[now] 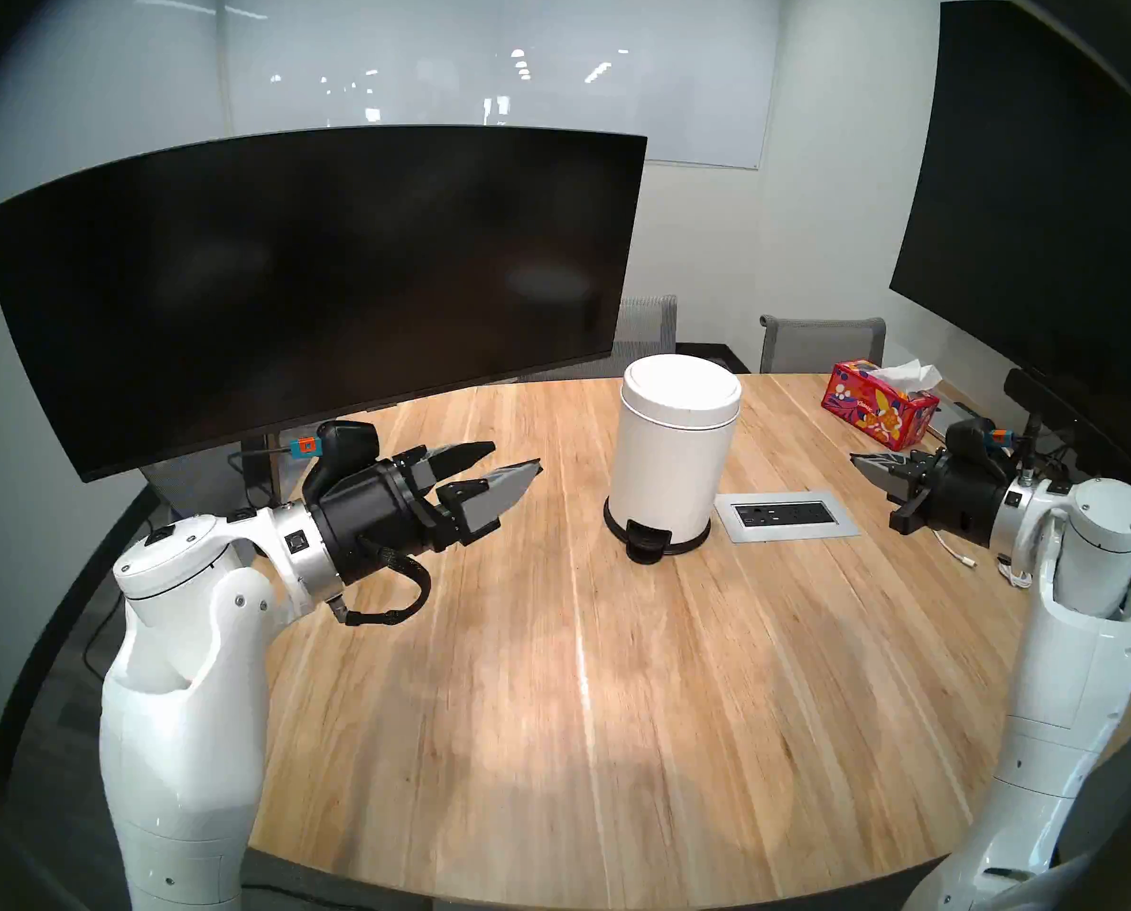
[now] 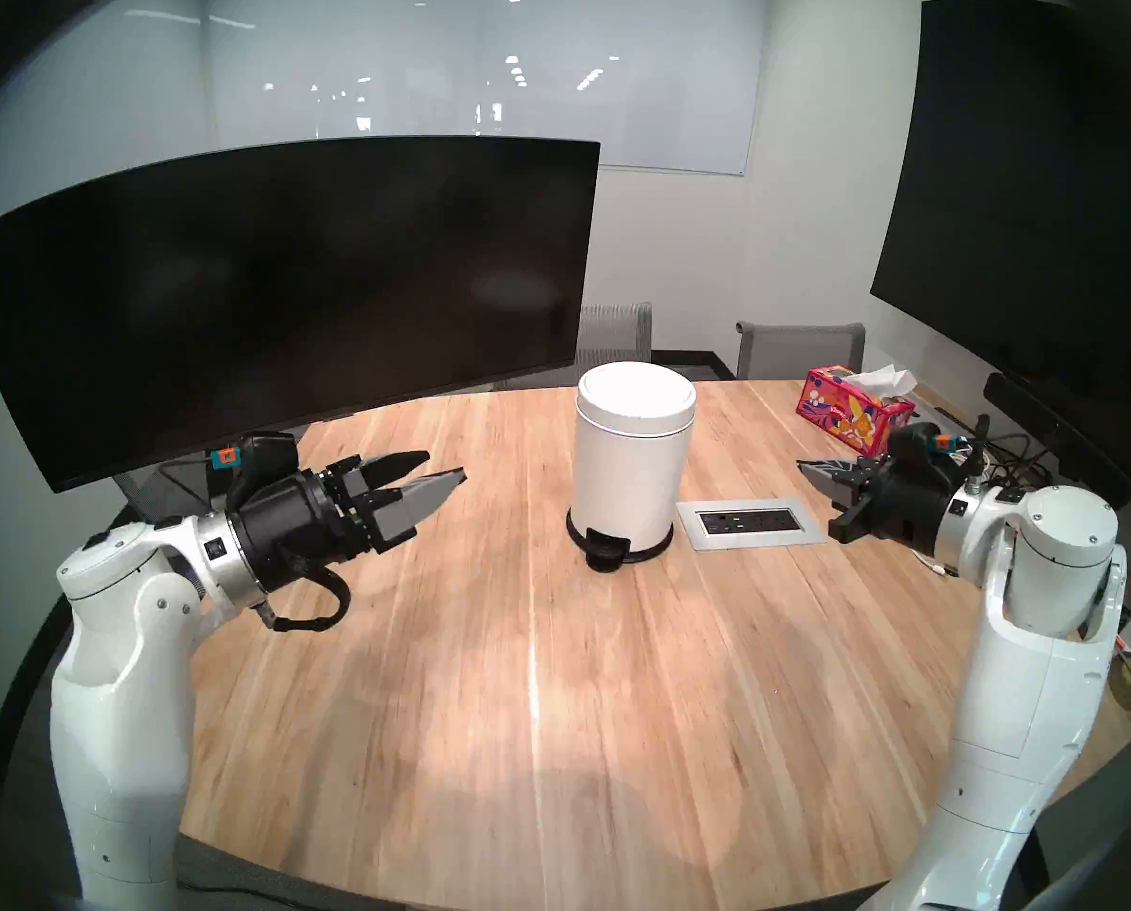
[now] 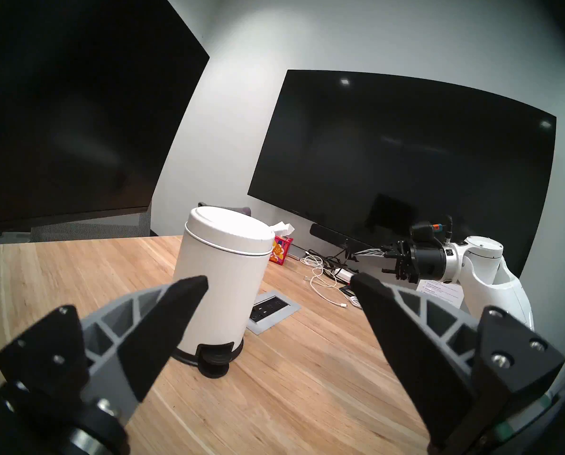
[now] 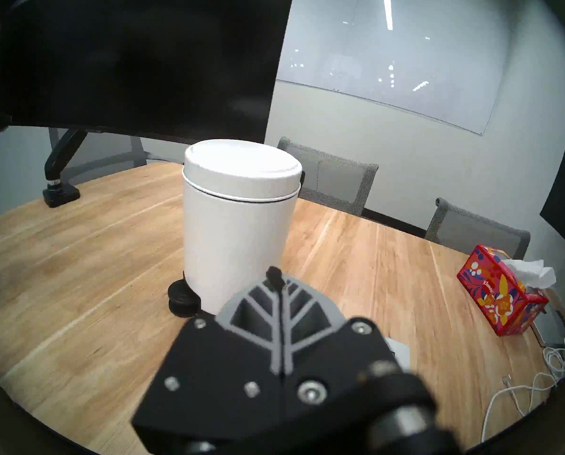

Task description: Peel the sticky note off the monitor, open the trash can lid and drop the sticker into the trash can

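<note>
I see no sticky note on the wide curved black monitor; the round white domed lid sits closed on the white cylindrical bin at 12 o'clock on the table. Left gripper is spread, right gripper pressed together, both empty, so the task looks complete.

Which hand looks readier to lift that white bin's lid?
Probably the left hand: it is open, though farther from the trash can lid. The right hand is shut, though nearer.

Left gripper fingers apart, right gripper closed.
</note>
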Controlling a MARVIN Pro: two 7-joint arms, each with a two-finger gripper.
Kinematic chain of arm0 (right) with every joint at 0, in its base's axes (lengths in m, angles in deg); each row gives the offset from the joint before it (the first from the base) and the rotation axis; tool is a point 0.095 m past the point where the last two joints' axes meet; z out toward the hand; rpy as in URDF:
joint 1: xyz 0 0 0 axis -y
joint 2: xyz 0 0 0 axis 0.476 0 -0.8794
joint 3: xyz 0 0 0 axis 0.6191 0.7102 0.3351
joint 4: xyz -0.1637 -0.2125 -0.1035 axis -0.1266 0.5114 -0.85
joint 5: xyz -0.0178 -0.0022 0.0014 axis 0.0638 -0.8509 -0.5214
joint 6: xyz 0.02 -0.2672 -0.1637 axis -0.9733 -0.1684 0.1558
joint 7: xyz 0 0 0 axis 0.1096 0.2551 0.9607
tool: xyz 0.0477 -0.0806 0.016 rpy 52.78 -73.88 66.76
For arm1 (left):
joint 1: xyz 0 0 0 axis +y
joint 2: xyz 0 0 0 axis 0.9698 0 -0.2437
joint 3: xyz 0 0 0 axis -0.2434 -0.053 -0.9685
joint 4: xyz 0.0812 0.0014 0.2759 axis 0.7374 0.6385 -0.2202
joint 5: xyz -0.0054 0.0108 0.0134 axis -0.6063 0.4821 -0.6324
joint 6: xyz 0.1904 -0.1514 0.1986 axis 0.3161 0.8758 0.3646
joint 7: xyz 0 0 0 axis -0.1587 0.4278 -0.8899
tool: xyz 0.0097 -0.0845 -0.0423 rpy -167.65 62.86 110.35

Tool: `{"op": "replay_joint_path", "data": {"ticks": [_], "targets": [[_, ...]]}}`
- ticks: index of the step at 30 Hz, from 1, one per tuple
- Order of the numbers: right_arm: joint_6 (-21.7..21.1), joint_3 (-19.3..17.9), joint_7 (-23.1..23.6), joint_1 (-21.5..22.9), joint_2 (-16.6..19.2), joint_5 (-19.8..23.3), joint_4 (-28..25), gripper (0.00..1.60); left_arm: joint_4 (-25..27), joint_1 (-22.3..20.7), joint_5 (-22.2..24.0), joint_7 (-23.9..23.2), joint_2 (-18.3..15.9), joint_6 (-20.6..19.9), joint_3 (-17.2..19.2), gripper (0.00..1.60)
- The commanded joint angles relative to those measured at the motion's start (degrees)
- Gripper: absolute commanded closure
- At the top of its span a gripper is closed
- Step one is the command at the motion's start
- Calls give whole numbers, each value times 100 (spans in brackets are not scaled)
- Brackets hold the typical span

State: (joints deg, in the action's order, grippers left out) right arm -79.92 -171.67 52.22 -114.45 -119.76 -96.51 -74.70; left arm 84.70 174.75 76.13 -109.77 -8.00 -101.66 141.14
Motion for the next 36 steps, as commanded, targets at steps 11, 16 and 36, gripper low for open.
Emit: {"op": "replay_joint_path", "data": {"ticks": [11,16,36], "targets": [[-55,85,404,-186,532,594,-73,160,135,-15,0,4,12,4,13,0],[-65,112,317,-240,622,723,-65,160,136,-14,-2,3,14,3,13,0],[-69,167,124,-358,819,1016,-44,160,138,-14,-9,0,20,0,15,0]]}}
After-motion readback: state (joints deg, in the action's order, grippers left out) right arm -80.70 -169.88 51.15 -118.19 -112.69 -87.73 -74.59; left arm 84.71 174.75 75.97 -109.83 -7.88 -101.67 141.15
